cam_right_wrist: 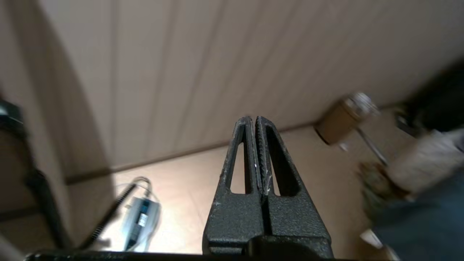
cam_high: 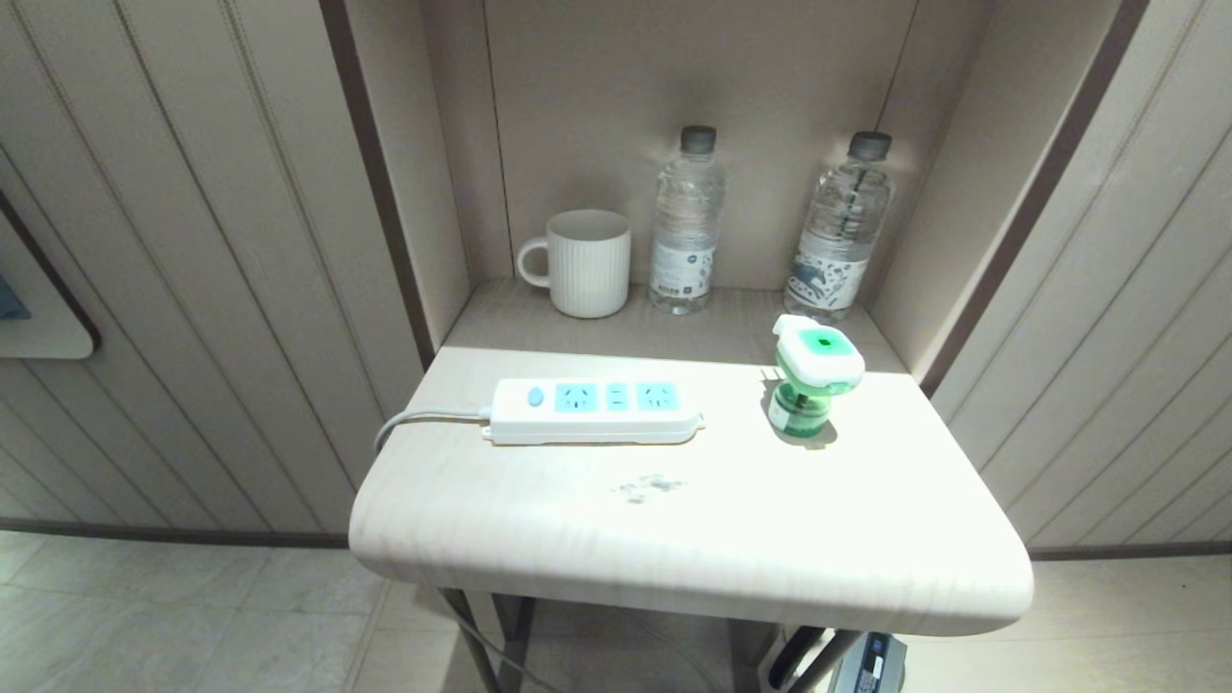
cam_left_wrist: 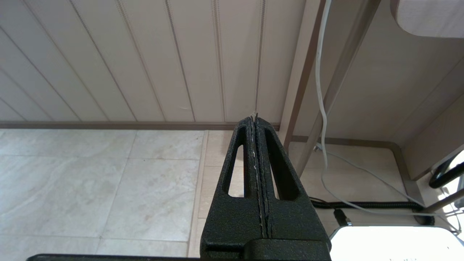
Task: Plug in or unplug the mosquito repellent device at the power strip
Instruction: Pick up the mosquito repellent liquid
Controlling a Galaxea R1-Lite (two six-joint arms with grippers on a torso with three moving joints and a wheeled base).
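Observation:
The mosquito repellent device (cam_high: 814, 373), white-and-green head on a green bottle, stands upright on the table (cam_high: 693, 539), a short way right of the power strip (cam_high: 597, 411) and apart from it. The white strip lies flat with nothing in its blue sockets; its grey-white cord (cam_high: 423, 419) runs off the table's left edge. Neither arm shows in the head view. My left gripper (cam_left_wrist: 255, 117) is shut and empty, low beside the table leg, facing floor and wall. My right gripper (cam_right_wrist: 253, 121) is shut and empty too, down near the floor by a panelled wall.
A white ribbed mug (cam_high: 582, 262) and two clear water bottles (cam_high: 686, 221) (cam_high: 842, 229) stand in the niche behind the strip. Wall panels flank the table. Cables (cam_left_wrist: 322, 108) hang under it, and a grey power adapter (cam_right_wrist: 141, 219) lies on the floor.

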